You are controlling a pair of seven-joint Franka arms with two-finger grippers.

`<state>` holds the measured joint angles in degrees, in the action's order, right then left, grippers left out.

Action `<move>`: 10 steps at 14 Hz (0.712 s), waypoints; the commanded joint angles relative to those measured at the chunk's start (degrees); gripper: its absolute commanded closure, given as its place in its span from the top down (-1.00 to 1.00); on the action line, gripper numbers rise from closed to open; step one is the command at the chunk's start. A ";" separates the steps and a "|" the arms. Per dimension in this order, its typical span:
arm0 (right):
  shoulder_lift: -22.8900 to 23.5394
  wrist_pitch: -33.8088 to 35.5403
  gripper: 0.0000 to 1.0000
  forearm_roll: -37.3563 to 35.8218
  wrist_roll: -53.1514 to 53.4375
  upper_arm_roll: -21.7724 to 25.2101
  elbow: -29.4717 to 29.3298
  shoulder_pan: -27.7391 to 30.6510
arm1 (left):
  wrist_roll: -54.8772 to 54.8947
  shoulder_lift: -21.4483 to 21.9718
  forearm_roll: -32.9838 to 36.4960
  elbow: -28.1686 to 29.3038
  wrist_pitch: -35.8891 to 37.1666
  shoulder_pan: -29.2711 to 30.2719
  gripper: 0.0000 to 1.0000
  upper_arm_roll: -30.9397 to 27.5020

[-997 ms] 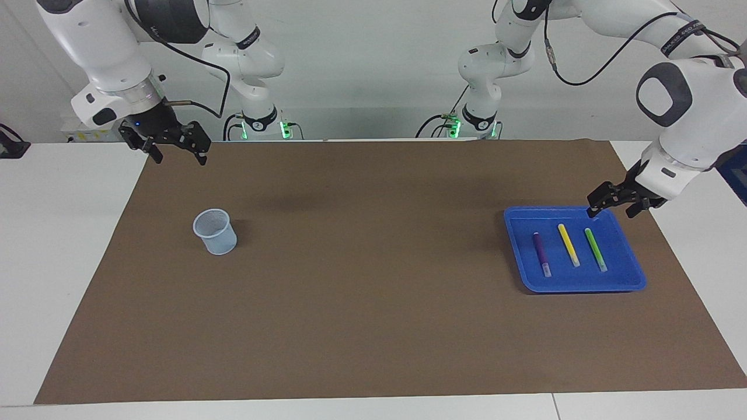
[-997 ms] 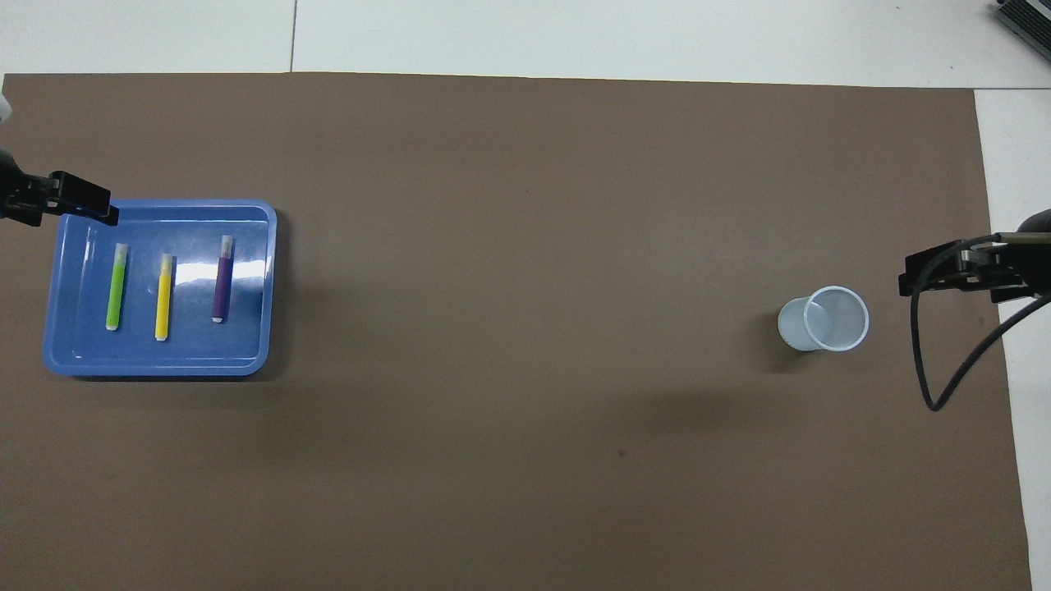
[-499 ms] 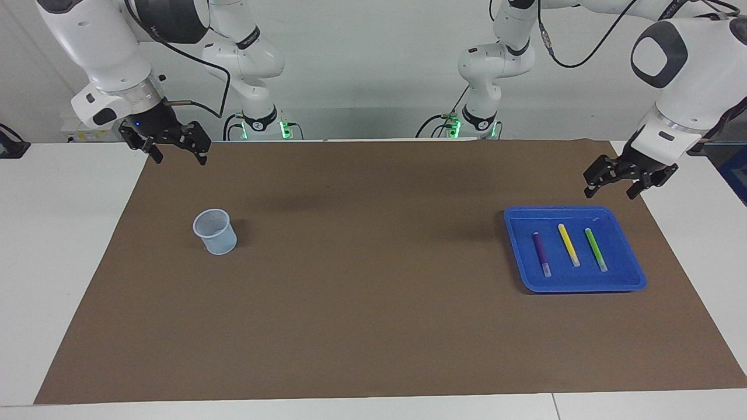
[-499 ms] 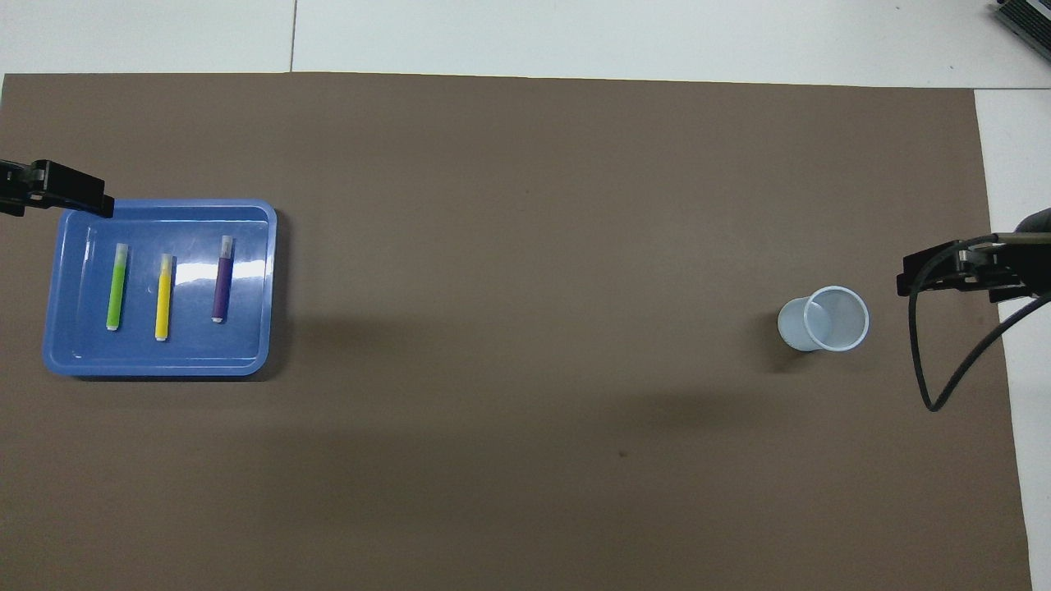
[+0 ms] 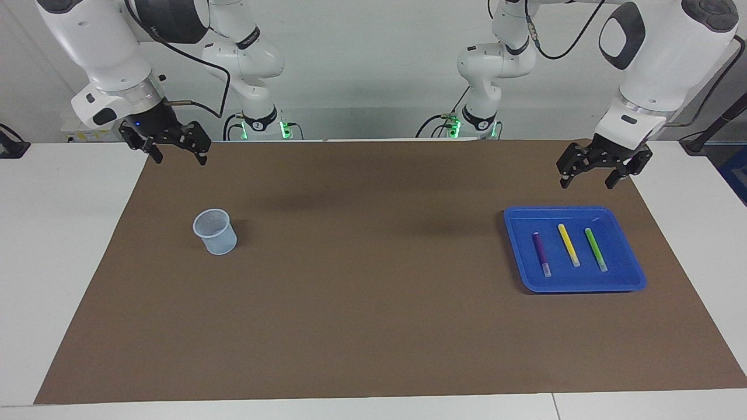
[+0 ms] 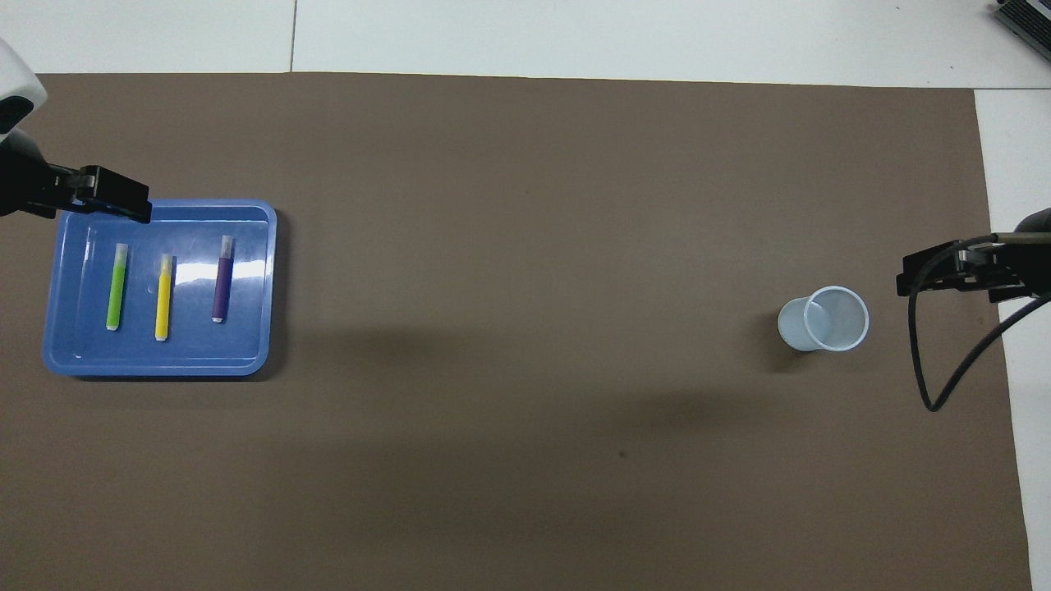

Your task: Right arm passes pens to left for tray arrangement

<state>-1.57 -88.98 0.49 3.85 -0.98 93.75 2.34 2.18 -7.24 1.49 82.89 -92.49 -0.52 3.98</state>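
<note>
The blue tray (image 5: 635, 279) (image 6: 246, 366) lies toward the left arm's end of the table. In it the purple pen (image 5: 540, 248) (image 6: 222, 281), the yellow pen (image 5: 567, 242) (image 6: 163, 297) and the green pen (image 5: 595, 247) (image 6: 116, 287) lie side by side, apart from each other. My left gripper (image 5: 586, 182) (image 6: 119, 203) hangs open and empty in the air by a corner of the tray, touching nothing. My right gripper (image 5: 181, 158) (image 6: 932, 277) waits open and empty over the mat's edge at the right arm's end.
A small pale blue translucent cup (image 5: 216, 233) (image 6: 824, 320) stands upright and empty on the brown mat (image 5: 373, 303) toward the right arm's end. White tabletop (image 5: 64, 245) borders the mat on three sides.
My left gripper has risen from the tray's corner and swung a little toward the table's middle, still open. The right arm, the pens and the cup have not moved.
</note>
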 commanded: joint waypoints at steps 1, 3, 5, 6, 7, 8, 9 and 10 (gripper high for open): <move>-0.02 0.03 1.00 1.01 0.10 -0.07 -0.15 0.12 | -0.25 2.49 1.76 2.10 0.99 -1.24 1.00 -1.08; 0.16 -0.05 1.00 1.18 0.10 -0.16 -0.15 -0.05 | -0.25 3.28 1.76 2.10 1.86 -1.24 1.00 -1.08; 0.42 -0.23 1.00 1.27 0.10 -0.16 -0.24 -0.40 | -0.16 4.33 1.67 1.84 2.48 -1.24 1.00 -1.35; 0.51 -0.32 1.00 1.27 0.10 -0.07 -0.24 -0.41 | -0.16 4.42 1.76 1.75 3.27 -1.24 1.00 -1.35; 0.51 -0.32 1.00 1.27 0.19 -0.07 -0.24 -0.41 | -0.16 4.42 1.67 1.57 3.89 -1.15 1.00 -1.35; 0.60 -0.32 1.00 1.27 0.19 -0.07 -0.24 -0.41 | -0.16 4.42 1.67 1.48 4.24 -0.63 1.00 -1.26; 0.51 -0.32 1.00 1.27 0.19 -0.07 -0.24 -0.41 | -0.08 4.42 1.67 1.40 4.24 -0.45 1.00 -1.35; 0.51 -0.41 1.00 1.27 0.19 -0.07 -0.24 -0.41 | -0.08 4.42 1.67 1.48 3.98 -0.45 1.00 -1.52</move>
<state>-1.28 -88.98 0.95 3.86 -0.99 93.76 1.74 2.19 -4.00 1.96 82.97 -88.94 -0.51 3.20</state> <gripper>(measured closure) 0.000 0.000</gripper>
